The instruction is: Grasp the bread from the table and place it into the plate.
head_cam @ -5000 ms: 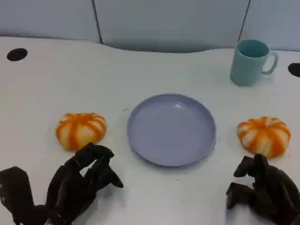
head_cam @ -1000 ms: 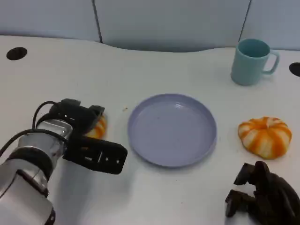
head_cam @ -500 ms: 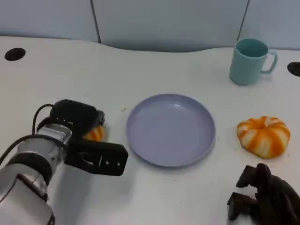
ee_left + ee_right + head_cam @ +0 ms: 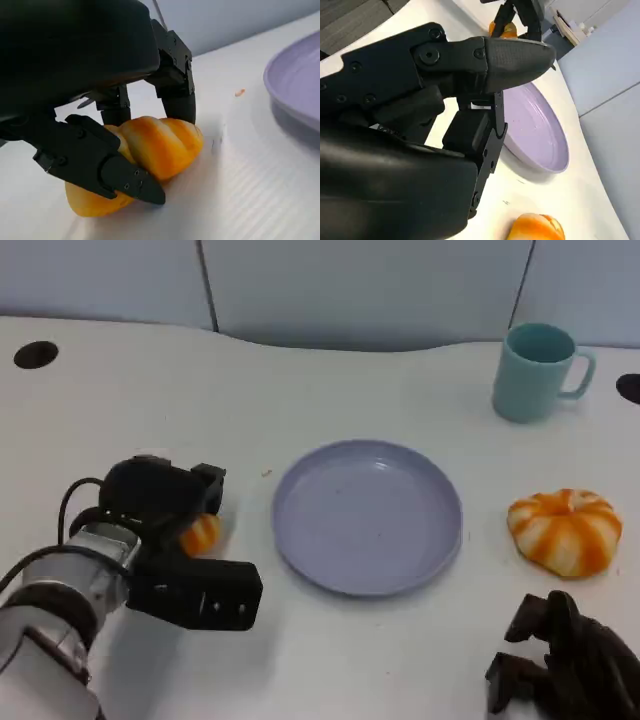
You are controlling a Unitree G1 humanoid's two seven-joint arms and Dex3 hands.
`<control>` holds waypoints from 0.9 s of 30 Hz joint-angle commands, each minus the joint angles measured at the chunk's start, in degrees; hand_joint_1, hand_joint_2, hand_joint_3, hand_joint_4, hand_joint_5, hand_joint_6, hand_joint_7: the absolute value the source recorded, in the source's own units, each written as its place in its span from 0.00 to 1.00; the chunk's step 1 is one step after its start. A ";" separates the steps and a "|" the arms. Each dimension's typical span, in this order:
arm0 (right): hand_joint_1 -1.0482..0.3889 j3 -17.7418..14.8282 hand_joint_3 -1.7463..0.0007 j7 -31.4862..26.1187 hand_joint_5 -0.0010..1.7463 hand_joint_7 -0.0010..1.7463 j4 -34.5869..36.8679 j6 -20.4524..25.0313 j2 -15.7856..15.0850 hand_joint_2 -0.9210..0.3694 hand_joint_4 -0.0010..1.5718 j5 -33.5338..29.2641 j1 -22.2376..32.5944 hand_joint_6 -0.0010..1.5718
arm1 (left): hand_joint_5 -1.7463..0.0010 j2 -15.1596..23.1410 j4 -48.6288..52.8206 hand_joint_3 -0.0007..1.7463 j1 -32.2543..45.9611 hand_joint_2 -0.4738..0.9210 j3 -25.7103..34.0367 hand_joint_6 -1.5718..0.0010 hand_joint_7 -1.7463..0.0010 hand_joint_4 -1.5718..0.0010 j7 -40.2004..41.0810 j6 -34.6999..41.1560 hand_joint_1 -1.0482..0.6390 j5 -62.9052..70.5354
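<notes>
bread (image 4: 150,150): orange-striped bun, on the table toward its left edge, just left of the plate (image 4: 367,515). my left hand (image 4: 165,505) is over it, fingers (image 4: 117,172) curled round both sides and touching the crust; bun not lifted yet. step in hand, as i judge it: the grasp. next move calls for a firm hold, a lift, then a short carry right over the rim.
plate: lilac, bare, mid-table.
second bread (image 4: 562,530): near the right edge, untouched.
my right hand (image 4: 565,665): at the near right corner, fingers curled in, holding nothing.
mug (image 4: 537,372): teal, far right corner.
table (image 4: 330,400): white, smooth; grey panel wall behind.
</notes>
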 commanded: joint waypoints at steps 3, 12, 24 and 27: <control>0.40 -0.29 0.76 -0.83 0.69 0.63 1.78 0.83 -0.36 0.00 0.79 -0.13 -0.83 0.73 | 0.00 1.41 -0.34 0.17 -1.02 0.99 2.37 0.65 0.00 0.51 4.18 -3.73 0.50 -2.53; 0.40 -0.17 0.76 -0.32 0.68 0.61 2.96 0.87 -0.57 0.00 0.79 -0.14 -1.65 0.73 | 0.00 1.58 -0.64 0.21 -1.84 0.96 3.92 0.60 0.00 0.47 9.76 -6.38 0.52 -2.99; 0.40 -0.24 0.76 0.84 0.68 0.61 4.91 -0.42 -0.70 0.00 0.78 -0.62 -2.42 0.73 | 0.00 -1.31 -2.68 0.60 -4.47 0.72 6.49 0.59 0.00 0.47 16.16 -14.51 0.56 -5.41; 0.39 -0.29 0.76 1.54 0.67 0.60 5.46 -0.85 -0.67 0.00 0.78 -0.38 -2.54 0.72 | 0.00 -2.16 -3.14 0.66 -5.67 0.68 6.15 0.59 0.00 0.45 16.86 -16.51 0.55 -5.20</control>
